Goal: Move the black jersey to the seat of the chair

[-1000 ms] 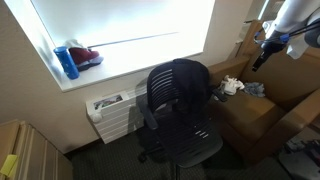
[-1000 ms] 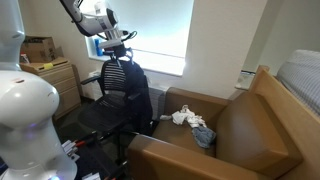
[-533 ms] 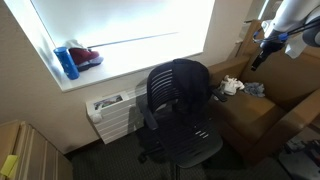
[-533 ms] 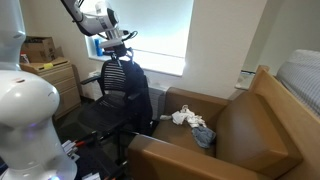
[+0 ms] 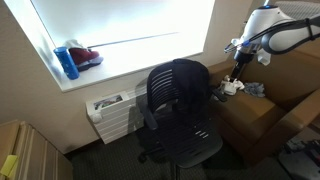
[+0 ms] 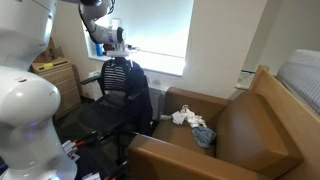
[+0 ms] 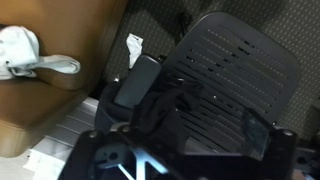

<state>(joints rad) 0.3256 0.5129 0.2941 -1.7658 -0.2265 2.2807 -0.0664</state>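
**Black jersey on the chair's back, not on the seat**

Black jersey [image 5: 192, 78] draped over the right part of the back of the chair [image 5: 160, 92], hanging down behind it; none of it on the slotted seat. Gripper [image 5: 237, 70] poised over the chair's top edge, near the cloth; whether released or clenched, cannot tell. To the right, brown armchair [image 5: 262, 118] holding a crumpled white cloth [image 5: 231, 86] and a grey-blue cloth [image 5: 255, 90] on its seat. Far left, on the windowsill [image 5: 120, 68], a blue bottle [image 5: 65, 62] beside a red thing [image 5: 88, 57].
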